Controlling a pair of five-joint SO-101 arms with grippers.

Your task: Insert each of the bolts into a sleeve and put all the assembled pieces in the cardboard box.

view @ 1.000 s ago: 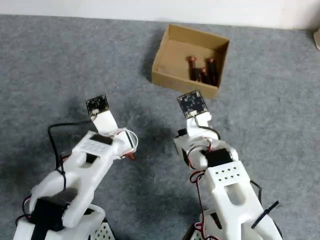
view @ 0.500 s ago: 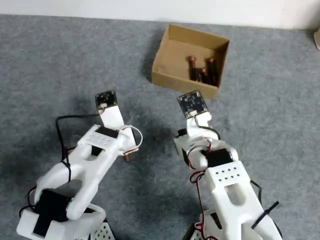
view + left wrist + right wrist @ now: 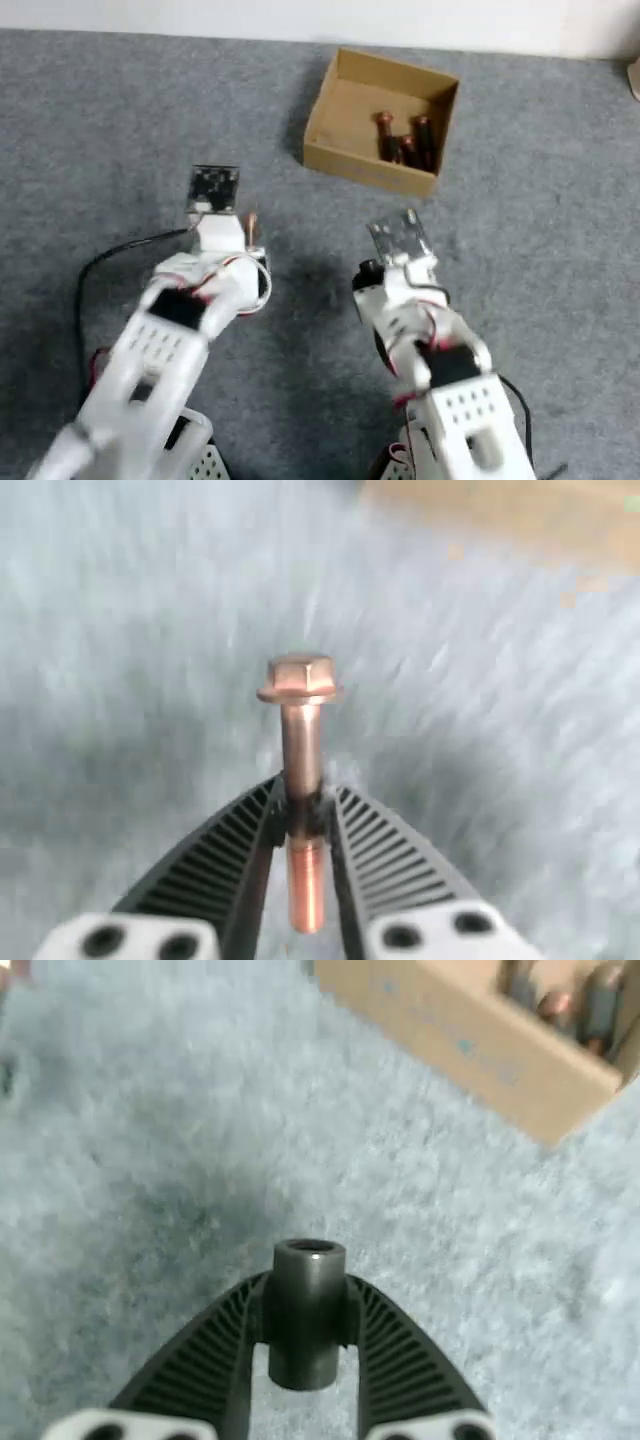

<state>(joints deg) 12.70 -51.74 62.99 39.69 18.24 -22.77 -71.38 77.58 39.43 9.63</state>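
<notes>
two arms hang over the grey carpeted bench. the left arm's fingers are clenched on the shank of a copper-coloured hex-head bolt, its head pointing out past the tips. the right arm's fingers grasp a dark grey cylindrical sleeve, open end outward. a brown cardboard box at the far side of the bench holds several assembled pieces.
</notes>
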